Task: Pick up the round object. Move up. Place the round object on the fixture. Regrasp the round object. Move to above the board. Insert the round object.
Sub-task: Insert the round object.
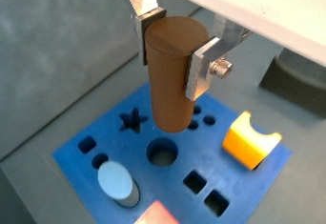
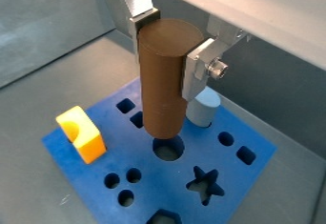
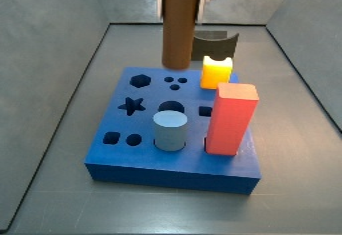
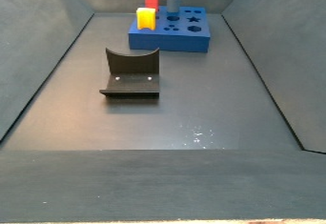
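My gripper (image 1: 174,56) is shut on the round object (image 1: 174,75), a reddish-brown peg held upright by its upper part between the silver fingers; the grip also shows in a wrist view (image 2: 170,56). The peg (image 2: 166,75) hangs above the blue board (image 1: 90,132), its lower end just over a round hole (image 1: 162,152), which shows in both wrist views (image 2: 169,150). In a side view the peg (image 3: 181,29) stands above the board's (image 3: 174,164) far part, not inside it. The dark fixture (image 4: 132,72) stands empty on the floor apart from the board (image 4: 173,39).
On the board stand a yellow-orange notched block (image 1: 250,138), a light grey-blue cylinder (image 3: 170,129) and a tall red block (image 3: 234,119). Star, round, hexagonal and square holes lie around them. Grey walls enclose the floor (image 4: 192,123).
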Motion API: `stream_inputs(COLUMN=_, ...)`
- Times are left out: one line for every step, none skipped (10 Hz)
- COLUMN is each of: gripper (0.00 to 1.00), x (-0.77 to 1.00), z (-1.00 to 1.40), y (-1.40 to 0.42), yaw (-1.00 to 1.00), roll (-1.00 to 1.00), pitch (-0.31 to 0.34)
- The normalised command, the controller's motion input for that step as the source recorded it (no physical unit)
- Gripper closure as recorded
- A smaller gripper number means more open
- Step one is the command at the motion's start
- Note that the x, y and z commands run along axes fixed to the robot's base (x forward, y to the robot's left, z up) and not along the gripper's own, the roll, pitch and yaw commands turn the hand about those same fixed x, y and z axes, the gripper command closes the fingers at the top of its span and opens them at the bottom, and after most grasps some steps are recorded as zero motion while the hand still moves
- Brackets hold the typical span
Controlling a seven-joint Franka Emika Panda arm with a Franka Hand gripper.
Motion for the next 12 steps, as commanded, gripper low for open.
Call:
stream_inputs(gripper=1.0, x=-0.01, z=-0.75, y=-0.11, yaw=-0.02, roll=0.03, pitch=-0.397)
stream_inputs(gripper=1.0, x=-0.03, z=-0.67, y=-0.11, yaw=0.0, roll=0.0, pitch=-0.391)
stream_inputs(gripper=1.0, x=0.0, z=-0.6, y=-0.16, yaw=0.0, roll=0.08, pitch=-0.409)
stream_inputs(gripper=1.0, x=0.0, z=-0.53, y=-0.2, yaw=0.0, roll=0.35, pitch=-0.36)
stream_inputs(gripper=1.0, x=0.0, z=-0.43, y=-0.19, yaw=0.0, roll=0.52, pitch=-0.271)
stream_inputs(gripper=1.0, x=0.0, z=-0.34, y=-0.16, yaw=0.0, roll=0.71, pitch=-0.151)
stream_inputs(gripper=1.0, x=0.0, z=-0.25, y=-0.08, yaw=0.0, roll=0.63, pitch=-0.091)
stream_inputs(gripper=1.0, x=0.0, z=-0.14, y=0.0, yaw=0.0, roll=0.3, pitch=-0.049)
stream_inputs(gripper=1.0, x=0.0, z=-0.11, y=0.0, yaw=0.0, roll=0.07, pitch=-0.02)
stream_inputs(gripper=1.0, x=0.0, z=-0.17, y=0.0, yaw=0.0, roll=0.0, pitch=-0.066)
stream_inputs(gripper=1.0, x=0.0, z=-0.23, y=-0.01, yaw=0.0, roll=-0.1, pitch=-0.069)
stream_inputs(gripper=1.0, x=0.0, z=-0.26, y=-0.02, yaw=0.0, roll=-0.11, pitch=-0.069)
